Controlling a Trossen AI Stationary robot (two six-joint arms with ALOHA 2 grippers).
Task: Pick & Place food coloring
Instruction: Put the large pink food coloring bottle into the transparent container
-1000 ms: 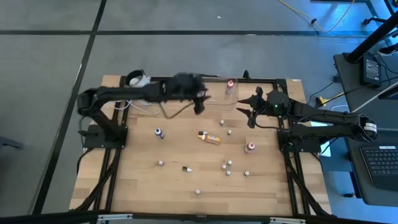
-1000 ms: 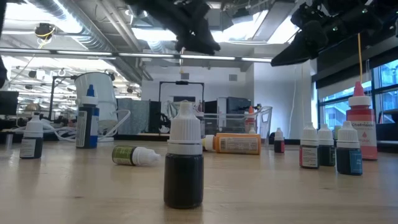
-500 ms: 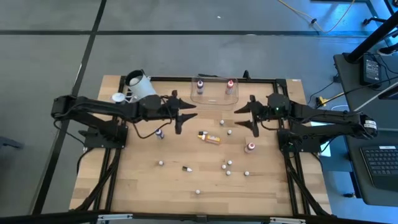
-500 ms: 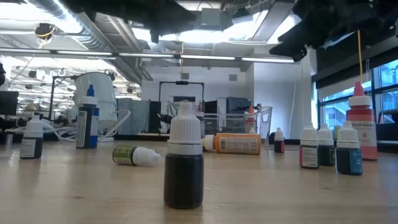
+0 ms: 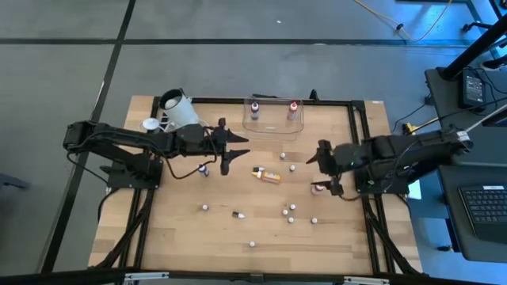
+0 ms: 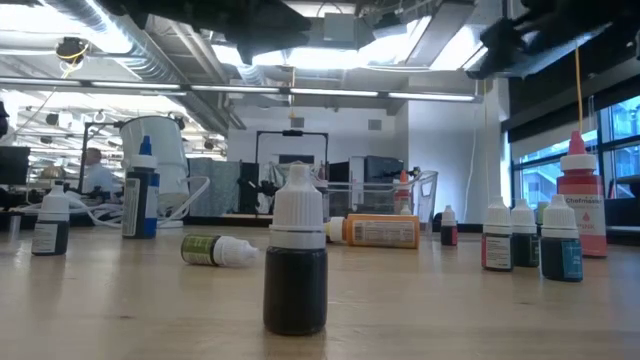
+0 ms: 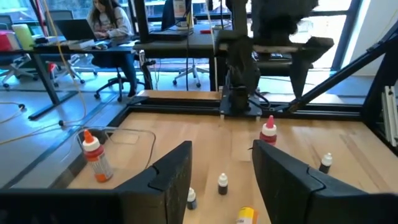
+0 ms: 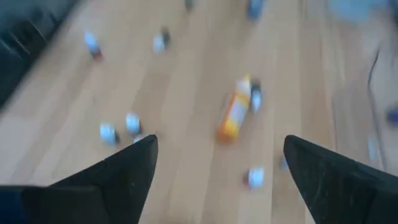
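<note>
The right wrist view is smeared by motion: the small bottles [image 8: 109, 132] are pale blobs with no readable colour, and only the orange bottle [image 8: 234, 116] stands out. From above, the caps scattered on the table [image 5: 182, 229] are too small to tell their colours. The right gripper [image 5: 325, 168] covers part of the red bottle [image 5: 318, 188]. In the low view both arms are cut off at the top edge.

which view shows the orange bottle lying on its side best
The low view: the orange bottle lies sharp and side-on behind the upright dark bottle. The high view shows it small, mid-table. The right wrist view shows it blurred. The left wrist view catches only its end.
</note>
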